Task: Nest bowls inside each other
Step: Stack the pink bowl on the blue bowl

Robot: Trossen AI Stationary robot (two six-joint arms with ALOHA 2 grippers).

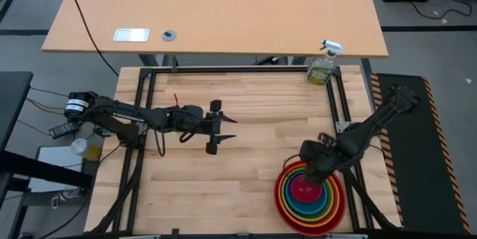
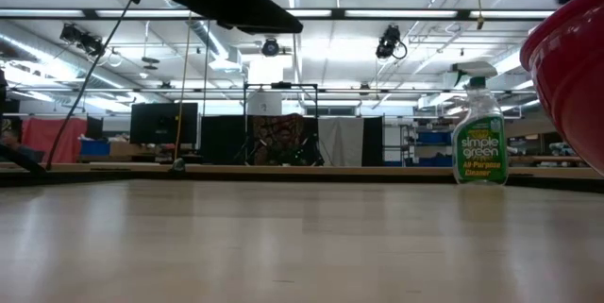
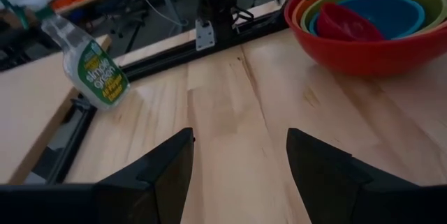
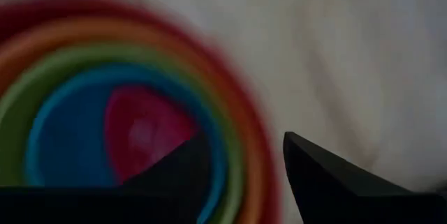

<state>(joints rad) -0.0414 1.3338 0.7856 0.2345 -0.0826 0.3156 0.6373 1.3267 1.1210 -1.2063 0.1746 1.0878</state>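
Observation:
The bowls stand nested near the table's right front corner: red (image 1: 279,194) outermost, then orange, lime green and blue (image 3: 398,11). The small pink bowl (image 3: 346,23) lies tilted inside the blue one. My right gripper (image 4: 241,158) hangs open above the stack's far left rim (image 1: 313,166), pointing down, with nothing between its fingers. My left gripper (image 1: 231,129) waits open above the middle of the table, pointing toward the table's right side, also with nothing in it (image 3: 241,154). In the low view, only the red bowl's wall (image 2: 571,67) shows.
A green spray bottle (image 1: 322,66) stands upright at the table's far right corner. A black metal frame (image 1: 223,69) runs along the table's far edge and down both sides. Bare wood lies between the left gripper and the stack.

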